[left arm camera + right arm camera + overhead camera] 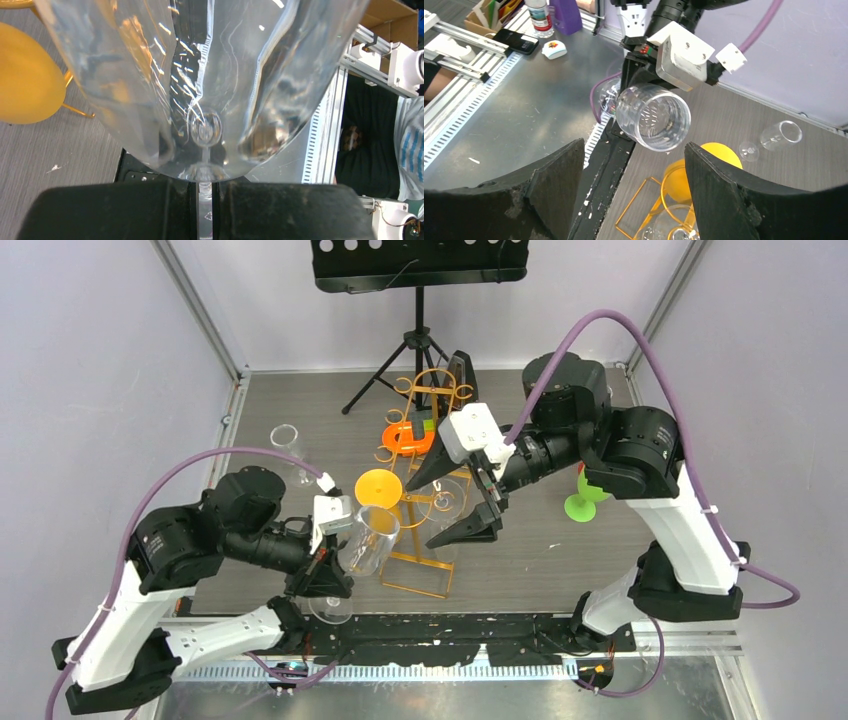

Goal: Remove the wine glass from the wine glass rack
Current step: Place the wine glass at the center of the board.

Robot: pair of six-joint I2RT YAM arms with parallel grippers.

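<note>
A clear wine glass lies tilted in my left gripper, which is shut on its stem. Its bowl fills the left wrist view, with the mouth toward the gold wire wine glass rack. The held glass is just off the rack's near left corner. My right gripper stands open over the rack, with nothing between its fingers. In the rack hang a yellow-footed glass and another clear glass.
An orange-red glass hangs at the rack's far end. A clear glass stands on the table at back left. A green glass stands on the right. A black tripod music stand is behind the rack.
</note>
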